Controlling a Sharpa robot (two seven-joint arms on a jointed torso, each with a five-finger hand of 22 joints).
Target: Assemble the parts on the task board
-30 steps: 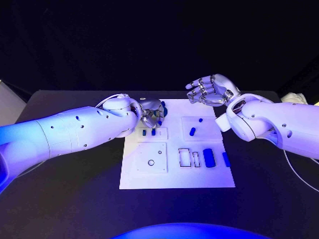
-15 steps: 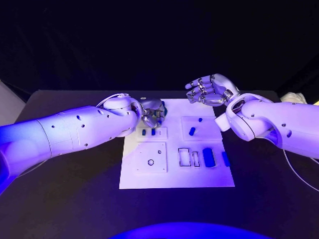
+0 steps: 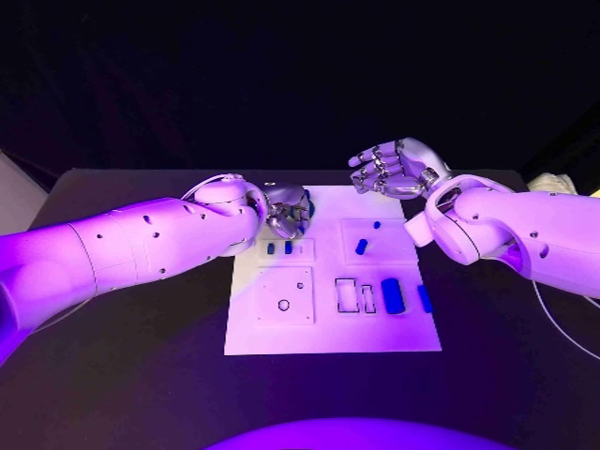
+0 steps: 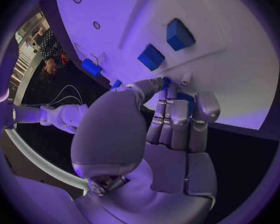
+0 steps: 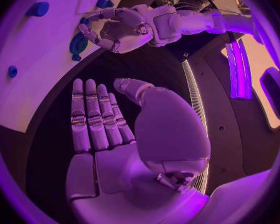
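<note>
Small, stiff, deep blue part (image 4: pixel 185 98) pinched by curled left hand (image 3: pixel 288 208) near board's (image 3: pixel 330 337) far edge; right hand (image 3: pixel 397 170) spread, empty.

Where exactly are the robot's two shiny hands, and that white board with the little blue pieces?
left silver hand (image 3: pixel 288 210), head view, on the back of the hand.
right silver hand (image 3: pixel 397 170), head view, on the curled fingers.
white task board (image 3: pixel 334 333), head view, on its bare near part.
</note>
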